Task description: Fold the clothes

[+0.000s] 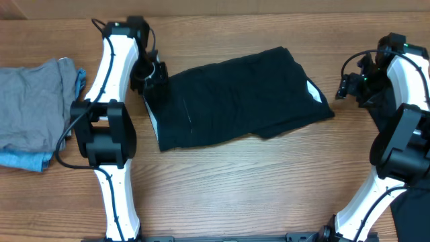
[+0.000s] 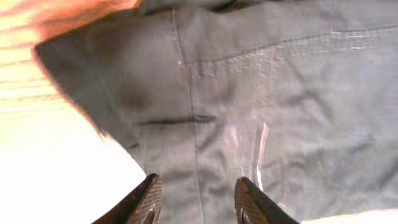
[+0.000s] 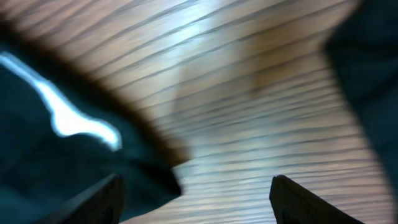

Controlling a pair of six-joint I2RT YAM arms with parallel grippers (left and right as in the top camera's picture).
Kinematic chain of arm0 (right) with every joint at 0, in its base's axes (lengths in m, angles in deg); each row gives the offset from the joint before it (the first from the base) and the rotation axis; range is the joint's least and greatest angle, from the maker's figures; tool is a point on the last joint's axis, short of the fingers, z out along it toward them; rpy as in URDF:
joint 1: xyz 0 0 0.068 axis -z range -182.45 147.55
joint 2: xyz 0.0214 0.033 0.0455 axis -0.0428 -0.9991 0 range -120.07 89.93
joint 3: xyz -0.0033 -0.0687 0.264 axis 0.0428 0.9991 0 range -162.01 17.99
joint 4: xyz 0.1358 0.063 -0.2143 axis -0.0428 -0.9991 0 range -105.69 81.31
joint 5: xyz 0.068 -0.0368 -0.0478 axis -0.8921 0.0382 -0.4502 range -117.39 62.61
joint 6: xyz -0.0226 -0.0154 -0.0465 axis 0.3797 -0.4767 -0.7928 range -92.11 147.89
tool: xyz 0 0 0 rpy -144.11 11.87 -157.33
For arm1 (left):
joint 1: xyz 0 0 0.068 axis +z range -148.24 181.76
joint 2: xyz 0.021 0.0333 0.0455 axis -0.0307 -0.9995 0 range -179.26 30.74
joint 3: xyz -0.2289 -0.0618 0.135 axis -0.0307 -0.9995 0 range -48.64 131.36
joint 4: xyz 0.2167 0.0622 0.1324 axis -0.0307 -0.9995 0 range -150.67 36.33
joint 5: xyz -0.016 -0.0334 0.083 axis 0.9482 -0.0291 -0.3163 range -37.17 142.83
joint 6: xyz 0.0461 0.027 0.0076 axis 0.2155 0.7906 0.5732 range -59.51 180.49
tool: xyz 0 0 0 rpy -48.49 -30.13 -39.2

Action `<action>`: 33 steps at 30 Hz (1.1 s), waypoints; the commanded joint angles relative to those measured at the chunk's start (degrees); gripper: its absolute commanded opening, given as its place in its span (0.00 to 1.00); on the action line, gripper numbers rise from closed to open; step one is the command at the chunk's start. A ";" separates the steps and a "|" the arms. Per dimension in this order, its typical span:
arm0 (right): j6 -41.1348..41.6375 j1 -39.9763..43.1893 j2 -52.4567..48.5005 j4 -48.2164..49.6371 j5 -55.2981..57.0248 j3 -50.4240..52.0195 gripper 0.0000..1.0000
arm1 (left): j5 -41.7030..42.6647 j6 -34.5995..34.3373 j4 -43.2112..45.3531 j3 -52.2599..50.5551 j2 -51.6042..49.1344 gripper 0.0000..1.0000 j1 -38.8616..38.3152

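We record a wooden table (image 1: 269, 175) under two arms. Its largest item is a black garment (image 1: 235, 97), lying at mid-table in a roughly rectangular fold, slightly askew. A grey garment (image 1: 33, 101) lies crumpled at the table's left edge, on top of a light-blue garment (image 1: 23, 160) that shows beneath it. More black cloth (image 1: 410, 212) lies at the lower right, partly under the right arm.

The left gripper (image 1: 153, 79) sits at the left edge of the black garment. In the left wrist view its jaws stand part-way apart, released, with flat cloth and a seam showing between the fingers (image 2: 149, 199). We see nothing pinched.

The right gripper (image 1: 344, 87) hangs just beyond the garment's right edge, apart from it. Its wrist view is blurred, but the jaws are spread wide over bare wood, holding nothing.

A small white label (image 1: 313, 93) shows at the garment's right end.
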 commanded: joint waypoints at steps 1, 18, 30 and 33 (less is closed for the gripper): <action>-4.24 -3.10 2.93 -0.63 -12.13 -4.76 0.79 | -0.76 -0.26 -4.24 4.63 0.26 0.45 -1.75; -3.17 -20.72 -13.35 29.11 -17.16 -5.16 0.04 | 0.68 1.03 17.05 -16.76 0.13 0.18 -6.45; -1.84 -19.39 -14.27 35.98 -10.03 -5.18 0.05 | -10.16 -4.44 14.03 -28.33 0.13 0.07 -0.81; 2.67 -18.56 -13.42 34.93 -10.86 -9.92 0.04 | -11.02 -2.86 13.92 -26.34 0.17 0.04 -0.48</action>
